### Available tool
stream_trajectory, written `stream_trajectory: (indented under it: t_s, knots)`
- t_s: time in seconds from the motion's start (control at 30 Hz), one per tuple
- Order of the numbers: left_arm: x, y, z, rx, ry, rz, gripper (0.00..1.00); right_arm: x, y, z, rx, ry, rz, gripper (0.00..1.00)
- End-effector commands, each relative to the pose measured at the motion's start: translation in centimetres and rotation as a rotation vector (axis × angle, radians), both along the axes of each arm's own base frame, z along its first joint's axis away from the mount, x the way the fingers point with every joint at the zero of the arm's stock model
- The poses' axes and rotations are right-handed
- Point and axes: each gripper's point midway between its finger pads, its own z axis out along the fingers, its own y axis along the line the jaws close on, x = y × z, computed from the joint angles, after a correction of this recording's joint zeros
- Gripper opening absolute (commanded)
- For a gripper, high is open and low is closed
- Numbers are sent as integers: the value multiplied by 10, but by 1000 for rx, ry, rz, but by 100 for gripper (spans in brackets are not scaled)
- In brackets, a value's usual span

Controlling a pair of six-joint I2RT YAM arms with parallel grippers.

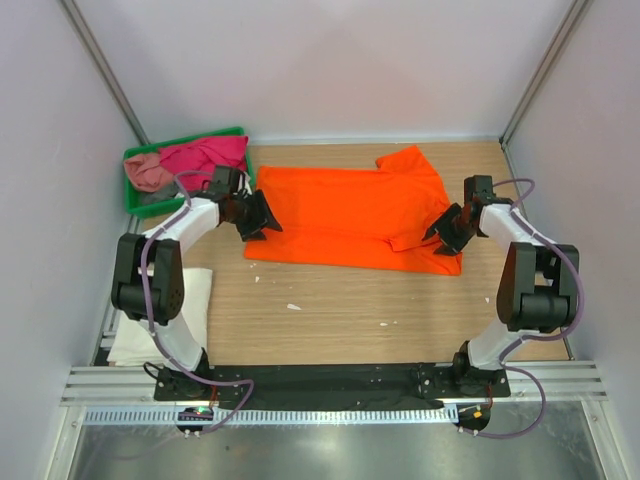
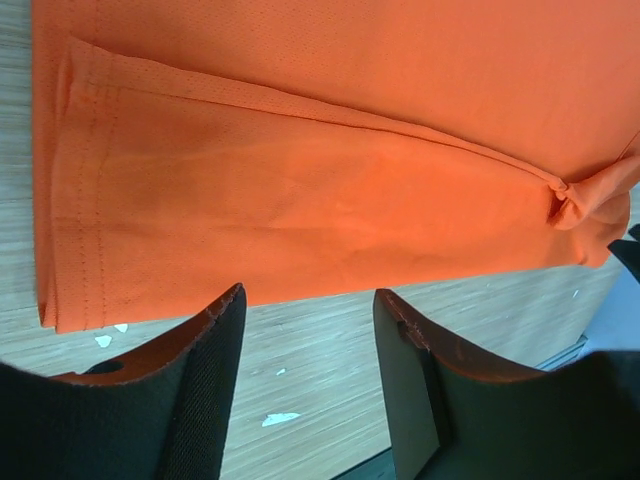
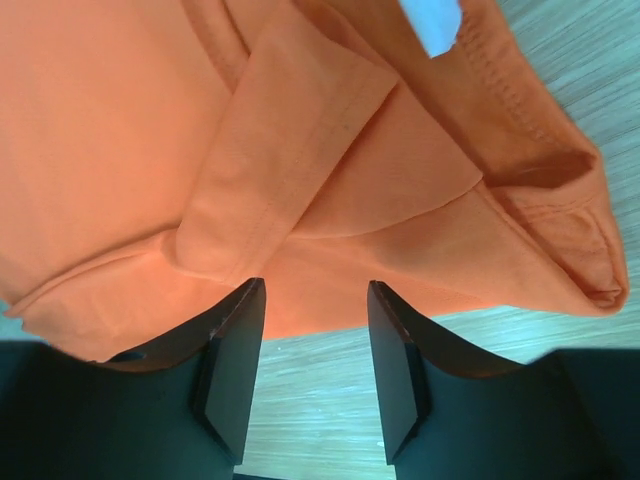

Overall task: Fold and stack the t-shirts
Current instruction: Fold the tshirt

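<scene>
The bright orange t-shirt [image 1: 350, 215] lies spread on the table, one long edge folded over, a sleeve sticking out at the far right. My left gripper [image 1: 262, 218] is open and empty at its left end; in the left wrist view [image 2: 308, 300] it hangs over bare wood just off the shirt's edge [image 2: 300, 220]. My right gripper [image 1: 440, 228] is open and empty at the shirt's right end; in the right wrist view [image 3: 315, 295] its tips reach the hem of the folded cloth [image 3: 330, 200]. A white t-shirt [image 1: 195, 295] lies folded at the near left. Magenta [image 1: 205, 155] and dusty pink [image 1: 148, 172] shirts lie in the tray.
The green plastic tray [image 1: 135, 205] stands at the far left corner, close behind my left arm. Small white scraps [image 1: 293, 306] lie on the wood in front of the orange shirt. Grey walls close the table on the left, right and back.
</scene>
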Motion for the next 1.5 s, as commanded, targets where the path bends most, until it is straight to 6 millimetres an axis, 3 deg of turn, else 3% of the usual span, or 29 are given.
stream_trajectory:
  t_s: [0.0, 0.4, 0.9, 1.03, 1.1, 1.17, 1.47]
  knots:
    - [8, -8, 13, -49, -60, -42, 54, 23, -9, 9, -42, -80, -31, 50]
    - [2, -5, -8, -21, 3, -67, 44, 44, -26, -10, -114, -69, -36, 31]
    - [-5, -1, -29, 10, 64, -66, 42, 59, -29, -30, -113, -40, -37, 35]
    - [-8, 3, -35, 34, 81, -61, 42, 68, -29, -26, -111, -55, -39, 23]
    - [-8, 6, -37, 48, 88, -58, 41, 69, -29, -22, -106, -60, -40, 8]
    - [-8, 7, -37, 57, 87, -53, 41, 72, -29, -13, -108, -74, -45, 1]
    - [-4, 16, -37, 92, 80, -1, 40, 88, -26, 11, -87, -131, -44, 1]
